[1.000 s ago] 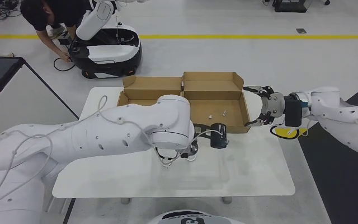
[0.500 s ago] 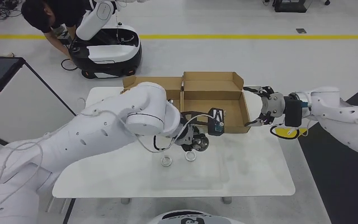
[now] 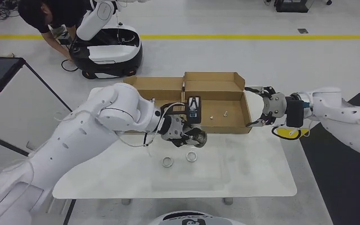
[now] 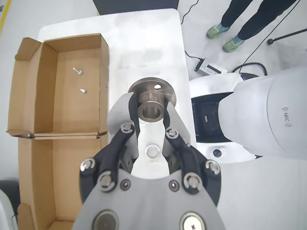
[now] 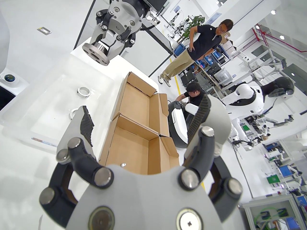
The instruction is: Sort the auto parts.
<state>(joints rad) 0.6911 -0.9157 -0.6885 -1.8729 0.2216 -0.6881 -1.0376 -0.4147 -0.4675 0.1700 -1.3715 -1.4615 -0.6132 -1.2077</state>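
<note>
Flanged metal hub (image 4: 153,89) clamped between left hand (image 4: 150,107) fingers.

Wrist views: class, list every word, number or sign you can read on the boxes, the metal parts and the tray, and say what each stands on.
Cardboard boxes: no print visible.
Metal flange in the left hand: no markings visible.
Metal rings: no markings visible.
Sticker on the clear tray: print too small to read.
</note>
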